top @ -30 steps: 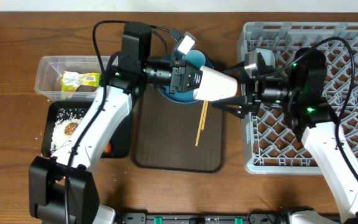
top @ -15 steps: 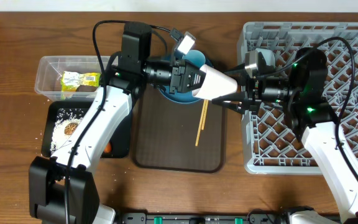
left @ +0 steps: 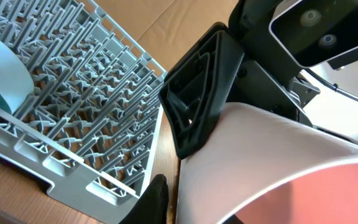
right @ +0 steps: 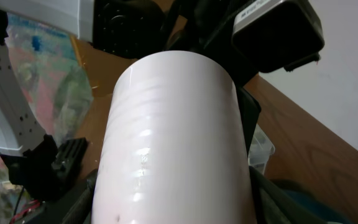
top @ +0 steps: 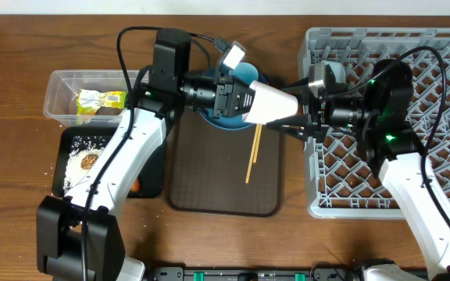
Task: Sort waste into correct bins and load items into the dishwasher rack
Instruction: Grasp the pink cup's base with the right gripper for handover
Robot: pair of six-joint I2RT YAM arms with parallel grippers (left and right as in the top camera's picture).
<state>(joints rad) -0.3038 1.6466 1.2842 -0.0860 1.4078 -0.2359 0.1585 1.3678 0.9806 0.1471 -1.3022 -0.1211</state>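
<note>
The pink cup (top: 272, 105) hangs on its side over the gap between the brown serving tray (top: 209, 172) and the dishwasher rack (top: 444, 62). My right gripper (top: 303, 117) is shut on the cup's base end; in the right wrist view the cup (right: 173, 143) fills the space between both fingers (right: 73, 193). My left gripper (top: 248, 104) sits at the rim end, jaws parted slightly. In the left wrist view its outer finger (left: 154, 199) stands a hair off the cup wall (left: 278, 162). Chopsticks (top: 252, 152) lie on the serving tray.
A blue dish (top: 250, 76) lies under my left wrist. The clear tub (top: 61, 90) holds a yellow-green wrapper (top: 100, 100). The black tray (top: 73, 187) holds rice (top: 76, 144) and a brown lump (top: 89, 161). A light blue cup (left: 2, 74) stands in the rack.
My right gripper has closed in on the cup's base end. My left gripper's jaws have eased apart a little at the rim. The cup has barely moved.
</note>
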